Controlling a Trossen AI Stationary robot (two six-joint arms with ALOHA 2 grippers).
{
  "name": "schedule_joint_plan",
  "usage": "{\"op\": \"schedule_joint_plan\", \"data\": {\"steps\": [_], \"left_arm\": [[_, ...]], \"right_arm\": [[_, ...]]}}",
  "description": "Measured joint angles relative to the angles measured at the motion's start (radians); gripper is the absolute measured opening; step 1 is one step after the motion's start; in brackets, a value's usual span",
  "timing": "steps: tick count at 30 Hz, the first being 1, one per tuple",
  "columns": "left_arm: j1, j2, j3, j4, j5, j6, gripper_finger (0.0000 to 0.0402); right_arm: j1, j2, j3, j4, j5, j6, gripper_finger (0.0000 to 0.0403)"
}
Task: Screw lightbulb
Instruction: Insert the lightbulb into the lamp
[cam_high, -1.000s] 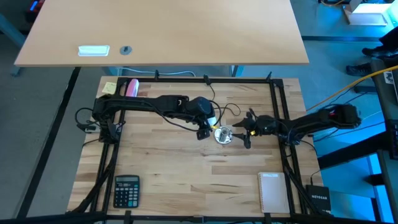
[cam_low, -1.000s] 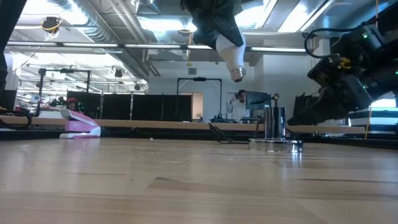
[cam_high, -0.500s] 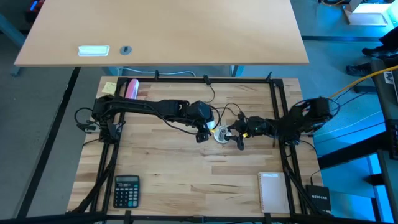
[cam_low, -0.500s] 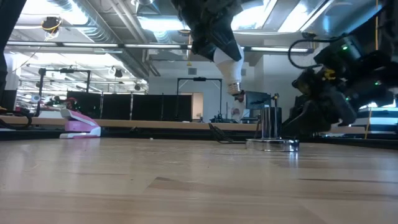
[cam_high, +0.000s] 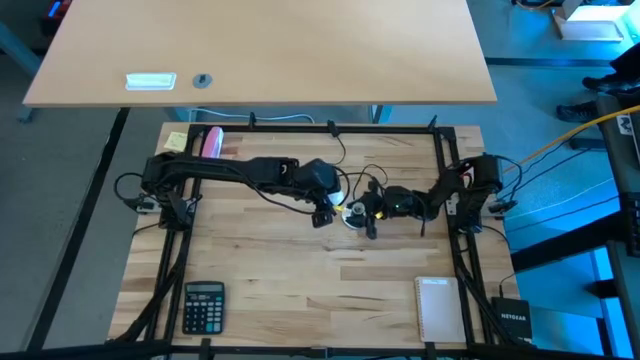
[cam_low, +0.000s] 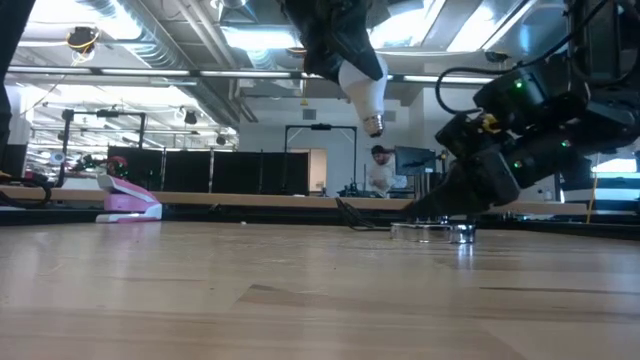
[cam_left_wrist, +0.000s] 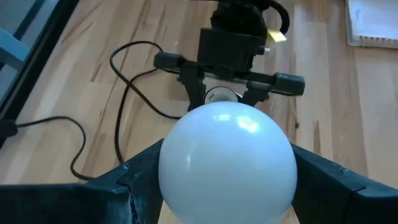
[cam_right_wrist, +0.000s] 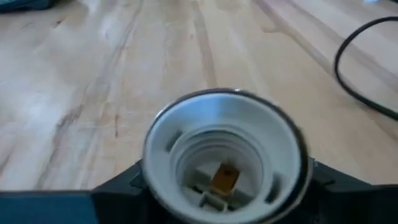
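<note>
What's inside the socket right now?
The socket, between the right gripper's open fingers, is empty: white threaded wall and a brass contact at the bottom. The bulb hangs above it in the left gripper, not yet in. The socket's underside is hidden.

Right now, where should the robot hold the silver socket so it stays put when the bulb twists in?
Probably by its round outer wall, low down, coming from the side. The right gripper already sits there, fingers on either side of the socket. The opening faces up and must stay clear, since the left gripper holds the lightbulb above the table, screw base pointing down.
</note>
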Motion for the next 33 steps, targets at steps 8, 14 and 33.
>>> {"op": "schedule_joint_plan", "data": {"steps": [8, 14, 33], "left_arm": [[0.001, -0.021, 0.000, -0.012, 0.000, -0.004, 0.0260], [0.001, -0.021, 0.000, -0.028, 0.000, 0.004, 0.0260], [0.001, -0.021, 0.000, -0.040, 0.000, -0.012, 0.0260]], "right_arm": [[0.000, -0.069, -0.002, -0.018, -0.009, -0.001, 0.0188], [0.000, -0.208, 0.000, -0.195, 0.012, 0.026, 0.0204], [0.000, -0.313, -0.144, -0.214, 0.052, -0.058, 0.0264]]}}
